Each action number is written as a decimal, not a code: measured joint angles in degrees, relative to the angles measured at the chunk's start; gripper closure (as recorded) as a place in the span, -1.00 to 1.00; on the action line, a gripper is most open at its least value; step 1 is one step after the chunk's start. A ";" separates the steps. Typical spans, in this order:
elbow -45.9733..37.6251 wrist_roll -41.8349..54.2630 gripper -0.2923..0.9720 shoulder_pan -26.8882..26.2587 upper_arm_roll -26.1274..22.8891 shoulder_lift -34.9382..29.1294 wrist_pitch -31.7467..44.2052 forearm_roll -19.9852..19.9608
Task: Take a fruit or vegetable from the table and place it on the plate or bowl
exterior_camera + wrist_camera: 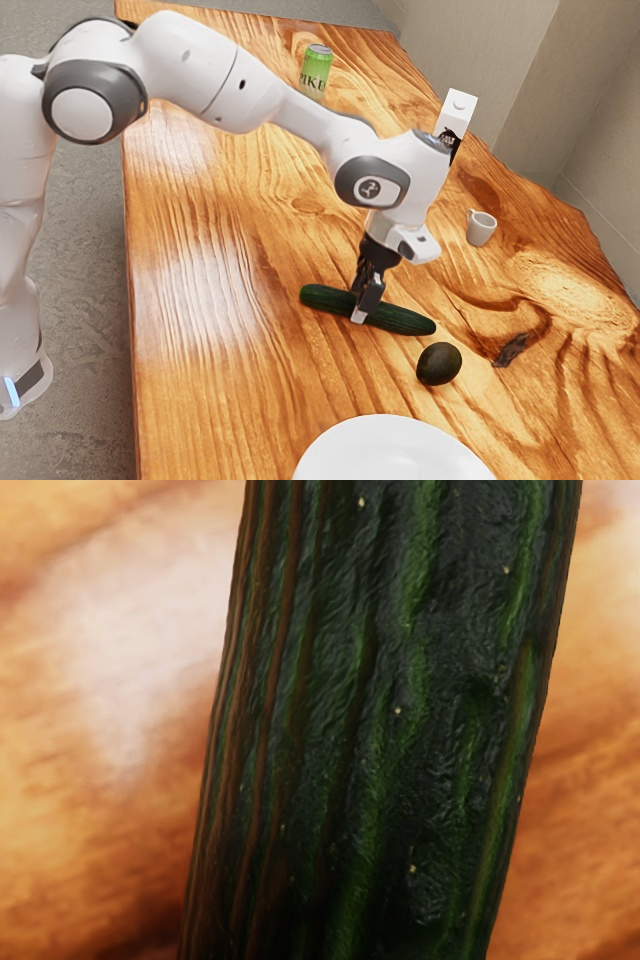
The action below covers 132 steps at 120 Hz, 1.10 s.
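Note:
A long dark green cucumber [400, 318] lies on the wooden table [220, 300], near the middle. My gripper [364, 305] is down over its middle, one finger on the near side and one on the far side, shut on it. In the wrist view the cucumber [390, 730] lies right under my hand, resting on the wood. A dark avocado [439, 363] sits just in front of the cucumber's end at the exterior view's right. The white plate [385, 450] is at the table's front edge, below the avocado.
A green can [316, 70] stands at the far end of the table. A white carton [456, 118] stands behind my wrist, and a small white cup [481, 227] is to its right. A small dark object [511, 350] lies right of the avocado.

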 joint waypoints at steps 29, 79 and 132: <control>-0.01 0.50 -0.30 0.01 0.26 0.53 0.44 0.19; 5.83 0.63 0.19 -0.73 -0.11 -0.20 -3.81 1.80; 13.50 0.18 0.20 -5.64 -0.63 -1.01 -9.37 3.03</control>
